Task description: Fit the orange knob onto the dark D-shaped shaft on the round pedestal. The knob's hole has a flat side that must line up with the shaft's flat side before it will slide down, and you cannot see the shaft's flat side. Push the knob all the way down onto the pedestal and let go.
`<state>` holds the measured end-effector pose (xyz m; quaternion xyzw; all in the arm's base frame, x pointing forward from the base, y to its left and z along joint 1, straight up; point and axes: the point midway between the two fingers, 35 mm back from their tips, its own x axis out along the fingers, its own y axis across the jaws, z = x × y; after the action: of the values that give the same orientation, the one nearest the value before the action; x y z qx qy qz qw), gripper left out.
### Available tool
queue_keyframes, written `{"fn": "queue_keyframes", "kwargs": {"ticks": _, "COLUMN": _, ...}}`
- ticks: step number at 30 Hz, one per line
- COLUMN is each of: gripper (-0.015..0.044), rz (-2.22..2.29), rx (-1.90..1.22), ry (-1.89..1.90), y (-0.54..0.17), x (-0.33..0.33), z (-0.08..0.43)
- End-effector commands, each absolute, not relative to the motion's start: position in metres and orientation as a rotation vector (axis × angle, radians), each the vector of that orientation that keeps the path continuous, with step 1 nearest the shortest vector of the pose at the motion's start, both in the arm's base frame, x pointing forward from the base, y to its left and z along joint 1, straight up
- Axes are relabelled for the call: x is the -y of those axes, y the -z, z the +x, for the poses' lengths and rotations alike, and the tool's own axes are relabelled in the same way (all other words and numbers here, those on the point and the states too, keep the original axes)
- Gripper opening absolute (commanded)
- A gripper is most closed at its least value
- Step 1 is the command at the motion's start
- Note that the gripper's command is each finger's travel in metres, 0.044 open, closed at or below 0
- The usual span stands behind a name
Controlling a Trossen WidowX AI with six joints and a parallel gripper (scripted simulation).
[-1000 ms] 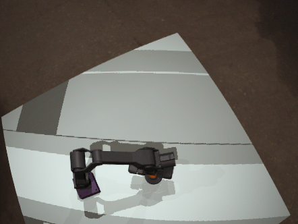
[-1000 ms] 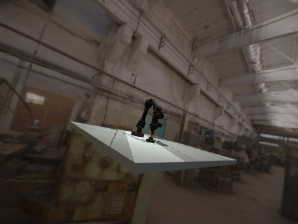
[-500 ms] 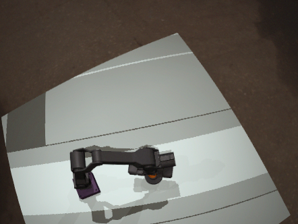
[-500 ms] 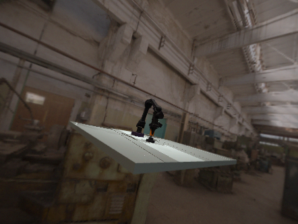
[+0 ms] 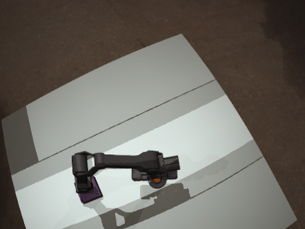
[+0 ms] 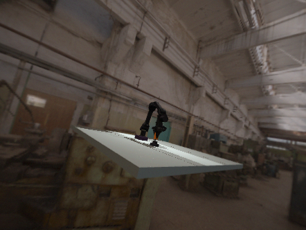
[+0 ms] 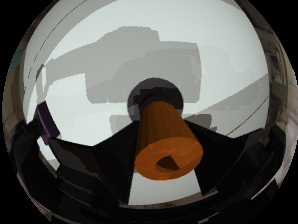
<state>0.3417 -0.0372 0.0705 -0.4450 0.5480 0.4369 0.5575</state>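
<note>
The orange knob (image 5: pixel 156 179) (image 6: pixel 155 136) (image 7: pixel 167 137) is clasped in my claw (image 5: pixel 156 175) (image 6: pixel 156 133) (image 7: pixel 160 124), its sides between my two dark fingers, above the round pedestal (image 5: pixel 157 185) (image 6: pixel 154 143) (image 7: pixel 134 107) on the pale surface (image 5: pixel 138 90) (image 6: pixel 138 156) (image 7: pixel 225 50). In the wrist view, the knob's wide end faces the camera, with a dark opening in it, and its narrower end overlaps the pedestal. My arm (image 5: pixel 128 161) (image 6: pixel 152 107) reaches over from a purple base plate (image 5: pixel 98 198) (image 6: pixel 141 138) (image 7: pixel 47 123), which stands apart from the pedestal.

No brand, label or writing can be read on the knob, my arm or the pedestal. In the top view, my claw and arm cover much of the knob, leaving a small orange patch in sight. The shaft's flat side is hidden, and I cannot tell how far the shaft enters the knob. The exterior view shows knob and pedestal too small for their contact to be judged; the wrist view cuts off my claw's lower parts.
</note>
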Motion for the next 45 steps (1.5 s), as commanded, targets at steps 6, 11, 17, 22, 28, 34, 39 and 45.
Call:
{"fn": "queue_keyframes", "kwargs": {"ticks": 6, "gripper": 0.0, "rz": -1.057, "rx": -1.288, "ry": -1.033, "y": -0.0689, "x": 0.0373, "z": 0.341}}
{"fn": "queue_keyframes", "kwargs": {"ticks": 11, "gripper": 0.0, "rz": -1.057, "rx": -1.288, "ry": -1.033, "y": -0.0716, "x": 0.0373, "z": 0.341}}
{"fn": "queue_keyframes", "kwargs": {"ticks": 17, "gripper": 0.0, "rz": -1.098, "rx": -1.267, "ry": -1.073, "y": -0.0739, "x": 0.0374, "z": 0.3417}}
{"fn": "queue_keyframes", "kwargs": {"ticks": 22, "gripper": 0.0, "rz": -1.215, "rx": -1.199, "ry": -1.187, "y": -0.0746, "x": 0.0376, "z": 0.3439}}
{"fn": "queue_keyframes", "kwargs": {"ticks": 28, "gripper": 0.0, "rz": -1.215, "rx": -1.199, "ry": -1.187, "y": -0.0713, "x": 0.0374, "z": 0.3429}}
{"fn": "queue_keyframes", "kwargs": {"ticks": 34, "gripper": 0.0, "rz": -1.215, "rx": -1.199, "ry": -1.187, "y": -0.0705, "x": 0.0373, "z": 0.3414}}
{"fn": "queue_keyframes", "kwargs": {"ticks": 39, "gripper": 0.0, "rz": -1.215, "rx": -1.199, "ry": -1.187, "y": -0.0695, "x": 0.0373, "z": 0.3418}}
{"fn": "queue_keyframes", "kwargs": {"ticks": 45, "gripper": 0.0, "rz": -1.215, "rx": -1.199, "ry": -1.187, "y": -0.0691, "x": 0.0374, "z": 0.3421}}
